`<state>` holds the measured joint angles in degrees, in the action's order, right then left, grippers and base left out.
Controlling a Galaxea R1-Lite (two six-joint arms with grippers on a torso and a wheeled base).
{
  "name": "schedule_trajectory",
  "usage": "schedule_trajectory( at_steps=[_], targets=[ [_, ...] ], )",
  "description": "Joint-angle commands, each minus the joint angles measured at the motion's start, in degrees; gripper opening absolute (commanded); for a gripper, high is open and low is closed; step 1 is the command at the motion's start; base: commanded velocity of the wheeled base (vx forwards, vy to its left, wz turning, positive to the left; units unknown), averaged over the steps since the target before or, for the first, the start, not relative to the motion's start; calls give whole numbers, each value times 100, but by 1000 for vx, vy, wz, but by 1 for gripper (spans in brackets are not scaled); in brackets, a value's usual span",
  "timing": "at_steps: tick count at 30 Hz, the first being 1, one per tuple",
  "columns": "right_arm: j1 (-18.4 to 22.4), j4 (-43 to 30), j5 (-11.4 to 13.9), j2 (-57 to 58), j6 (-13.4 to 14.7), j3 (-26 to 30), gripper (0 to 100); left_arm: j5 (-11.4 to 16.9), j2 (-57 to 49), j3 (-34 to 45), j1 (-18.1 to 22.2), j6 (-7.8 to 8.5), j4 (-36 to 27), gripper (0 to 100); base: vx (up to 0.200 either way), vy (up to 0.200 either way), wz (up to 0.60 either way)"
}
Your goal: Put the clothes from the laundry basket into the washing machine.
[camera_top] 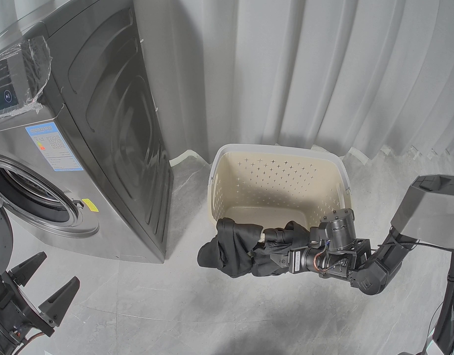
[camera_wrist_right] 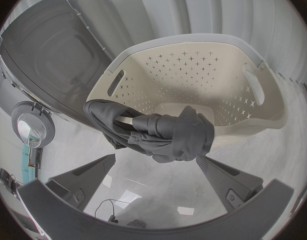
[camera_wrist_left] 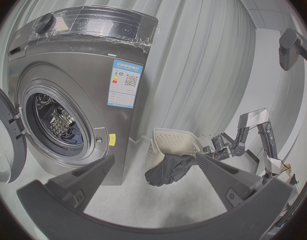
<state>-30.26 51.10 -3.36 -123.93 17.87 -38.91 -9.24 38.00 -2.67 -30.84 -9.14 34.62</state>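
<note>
over the near rim of the laundry basket (camera_top: 279, 150) hangs a dark garment (camera_top: 237, 250), part inside, part down the outer wall. right gripper (camera_wrist_right: 155, 159) sits at that rim, spread wide with the cloth at its tips. left of the basket stands the washing machine (camera_top: 113, 124), door (camera_wrist_left: 7, 137) swung wide, a dark blue piece (camera_wrist_left: 71, 134) lying in the drum (camera_wrist_left: 50, 117). left gripper (camera_top: 59, 268), spread too, hangs well left of the basket.
</note>
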Motion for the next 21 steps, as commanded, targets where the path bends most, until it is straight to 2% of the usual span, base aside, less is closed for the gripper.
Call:
schedule_trajectory(
  at_steps=[1, 4, 13, 14, 16, 17, 21],
  targets=[
    [2, -4, -6, -439, -3, -319, 100, 1, -91, 30, -27, -9, -8, 100, 0, 0, 0],
    [20, -13, -50, -641, -3, -538, 100, 1, -117, 30, -53, -70, -17, 100, 0, 0, 0],
    [108, -39, -200, -1046, -12, -1110, 100, 1, -152, 12, -62, -88, -17, 100, 0, 0, 0],
    [152, -30, -305, -1089, -12, -1189, 100, 1, -152, 21, -62, -79, -17, 100, 0, 0, 0],
    [169, -30, -349, -1089, -12, -1206, 100, 1, -152, 21, -62, -79, -17, 100, 0, 0, 0],
    [169, -30, -358, -1089, -12, -1206, 0, 1, -152, 21, -62, -79, -17, 100, 0, 0, 0],
    [169, -4, -367, -1081, 6, -1250, 0, 1, -144, 3, -62, -79, -17, 100, 0, 0, 0]
  ],
)
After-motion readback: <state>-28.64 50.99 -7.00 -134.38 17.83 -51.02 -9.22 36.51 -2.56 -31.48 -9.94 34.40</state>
